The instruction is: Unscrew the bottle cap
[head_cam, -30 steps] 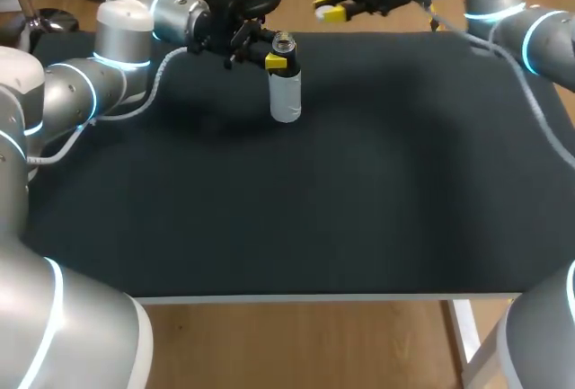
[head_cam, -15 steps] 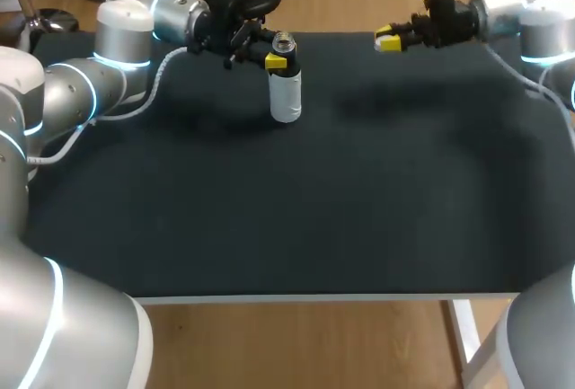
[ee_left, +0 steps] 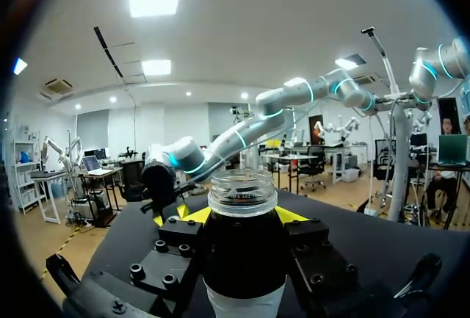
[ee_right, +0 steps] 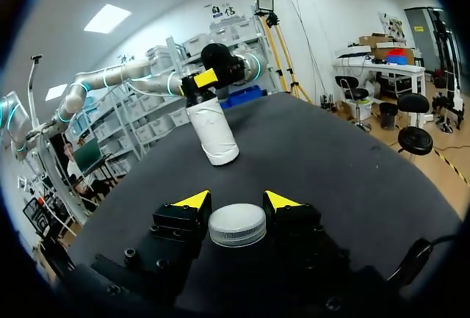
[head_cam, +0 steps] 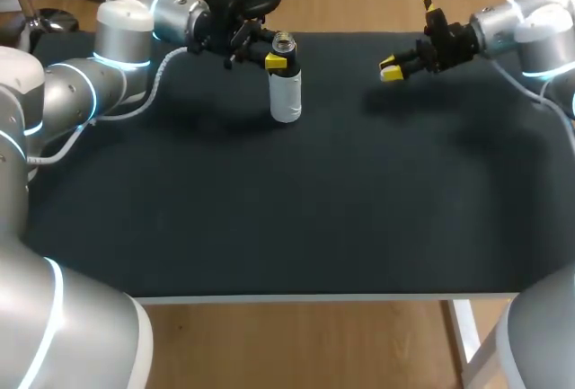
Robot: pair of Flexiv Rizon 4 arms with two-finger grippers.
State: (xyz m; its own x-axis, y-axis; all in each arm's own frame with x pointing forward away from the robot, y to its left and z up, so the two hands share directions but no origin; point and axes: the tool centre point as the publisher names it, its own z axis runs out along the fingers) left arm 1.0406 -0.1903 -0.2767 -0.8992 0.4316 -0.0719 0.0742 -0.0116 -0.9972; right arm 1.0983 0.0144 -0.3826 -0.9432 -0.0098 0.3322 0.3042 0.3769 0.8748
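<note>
There is one bottle (head_cam: pixel 286 94), and it stands upright on the black table (head_cam: pixel 269 218), in the upper middle of the head view, a little left of centre. Its body is white and its neck is clear. Its mouth is open, with no cap on it; the left wrist view shows the bare threaded rim (ee_left: pixel 242 192) just above the fingers.

The left gripper (head_cam: pixel 279 59) comes in from the upper left of the head view and is closed around the bottle below the neck. In its own view the two yellow tips press on the bottle from both sides.

There is one cap (ee_right: pixel 236 225), white and round, with a ribbed edge. It is off the bottle and sits between the two fingers of the right gripper (ee_right: pixel 236 202), which are closed against it from both sides. In the head view this right gripper (head_cam: pixel 391 70) is in the upper right, above the table and well apart from the bottle. From the right wrist view the bottle (ee_right: pixel 213 138) stands ahead of the gripper, with the left gripper holding its top.

Compared with one second ago, the right gripper has moved from the top middle of the head view to the right and lower. The bottle and the left gripper are in the same place.
</note>
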